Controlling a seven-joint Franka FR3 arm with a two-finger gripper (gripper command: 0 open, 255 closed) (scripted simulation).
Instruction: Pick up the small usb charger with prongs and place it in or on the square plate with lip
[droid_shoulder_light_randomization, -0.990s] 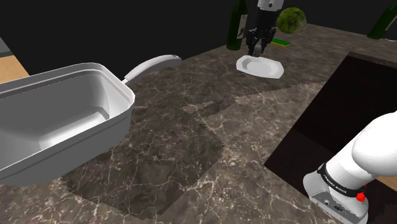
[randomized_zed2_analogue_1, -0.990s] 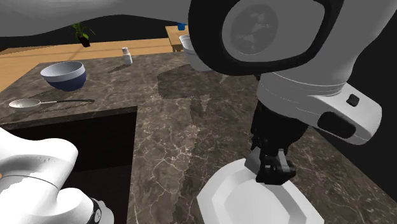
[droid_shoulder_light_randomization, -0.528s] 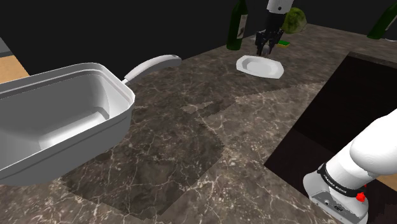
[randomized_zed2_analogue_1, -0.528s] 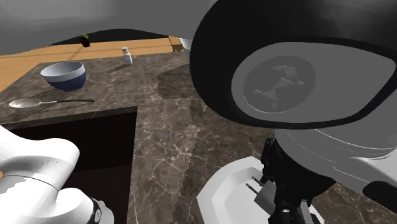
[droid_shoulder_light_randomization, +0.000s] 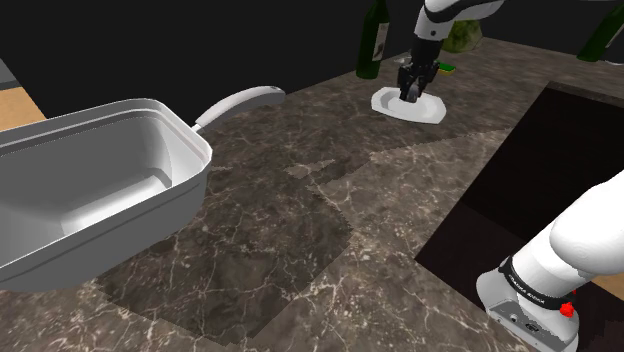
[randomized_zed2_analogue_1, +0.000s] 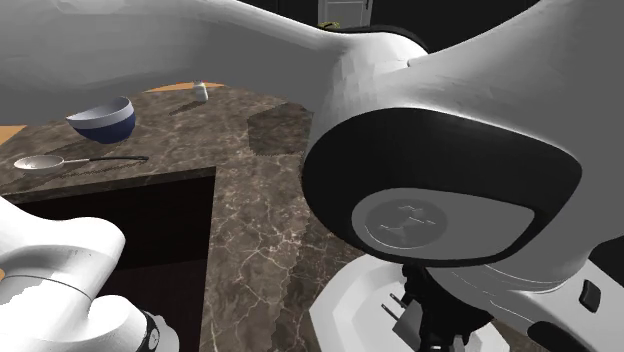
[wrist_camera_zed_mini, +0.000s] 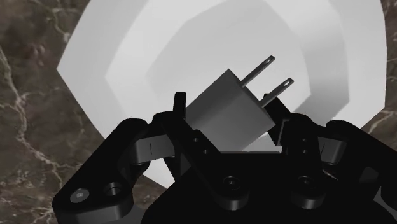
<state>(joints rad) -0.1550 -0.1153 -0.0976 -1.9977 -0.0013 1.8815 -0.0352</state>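
Clamping the grey USB charger (wrist_camera_zed_mini: 222, 109), the end effector (wrist_camera_zed_mini: 229, 118) has sunk closer to the white plate (wrist_camera_zed_mini: 118, 60).

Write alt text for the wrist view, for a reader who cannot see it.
The black gripper clasps a grey usb charger, its two prongs pointing away, over a white plate with a lip. Dark marbled counter lies around the plate.
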